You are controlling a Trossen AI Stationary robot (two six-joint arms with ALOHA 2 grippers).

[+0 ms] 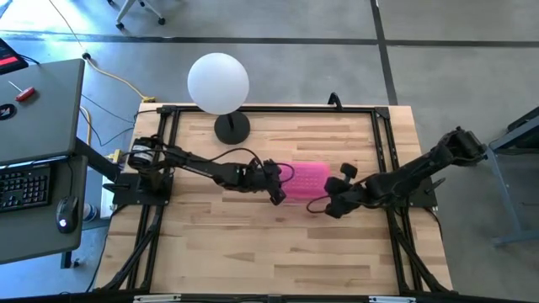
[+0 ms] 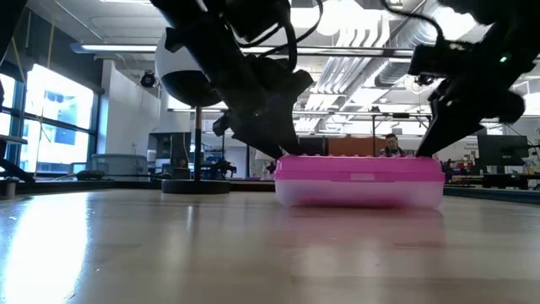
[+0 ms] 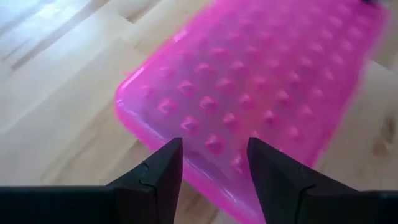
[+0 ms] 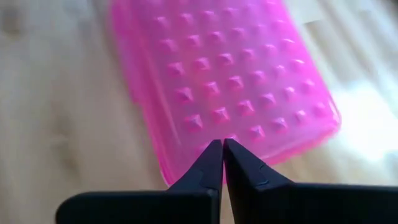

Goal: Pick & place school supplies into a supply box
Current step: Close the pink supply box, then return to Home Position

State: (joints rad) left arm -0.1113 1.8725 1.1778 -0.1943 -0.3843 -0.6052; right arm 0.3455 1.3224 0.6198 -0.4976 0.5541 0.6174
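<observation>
Hovering over the left end of the supply box, with the left gripper spread, fingers apart above the studded pink lid. Sitting closed at mid-table, just in front of the white globe lamp. Reaching to the box's right end, the right gripper pressed together, holding nothing. Showing no pencils, pens or scissors loose on the wooden table; likely finishing, with contents hidden under the lid.

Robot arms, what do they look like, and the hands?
Both arms are black and jointed, with black cables looping along them. The left hand has two black wedge-shaped fingers with stepped inner edges. The right hand has two matching black fingers tapering to points.
</observation>
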